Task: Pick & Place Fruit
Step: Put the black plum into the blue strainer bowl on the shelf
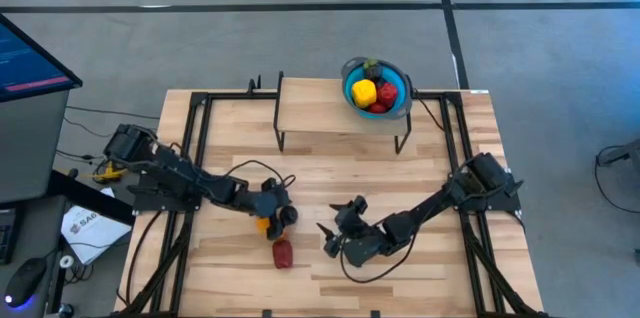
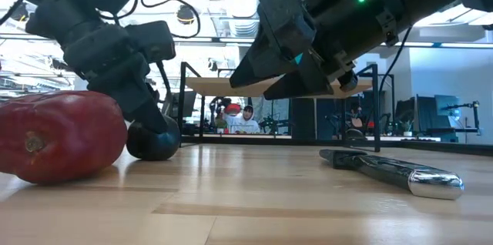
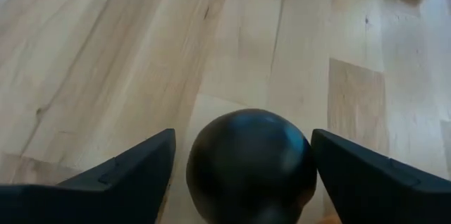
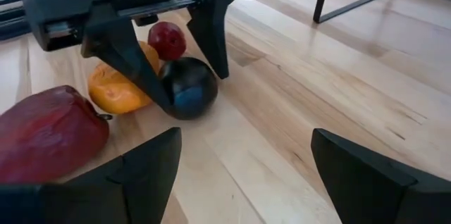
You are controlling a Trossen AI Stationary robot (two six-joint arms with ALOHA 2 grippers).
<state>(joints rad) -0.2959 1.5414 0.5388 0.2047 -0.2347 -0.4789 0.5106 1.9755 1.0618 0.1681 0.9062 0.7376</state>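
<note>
Bright, even light falls from ceiling lamps point(image 2: 185, 15) overhead, leaving soft shadows on my wooden surface point(image 1: 330, 168). Up close, my fingers point(image 3: 120, 175) blur, and the knife handle's metal end glints.

Overhead, tabletop-level and two close wrist cameras all share the dark purple fruit point(image 1: 287, 215).

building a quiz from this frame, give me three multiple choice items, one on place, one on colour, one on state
1. Where is the round blue bowl with grey rim?
A. on the raised wooden shelf
B. on the floor
C. in the right tool

2. What colour is the round fruit between the left tool's fingers?
A. yellow
B. dark purple
C. green

3. How is the right tool?
A. shut on the knife
B. open, empty
C. shut on fruit

Answers: 1 A, the high view shows it on the shelf; 2 B, both wrist views show a dark ball; 3 B, its fingers stand wide apart over bare wood.
</note>
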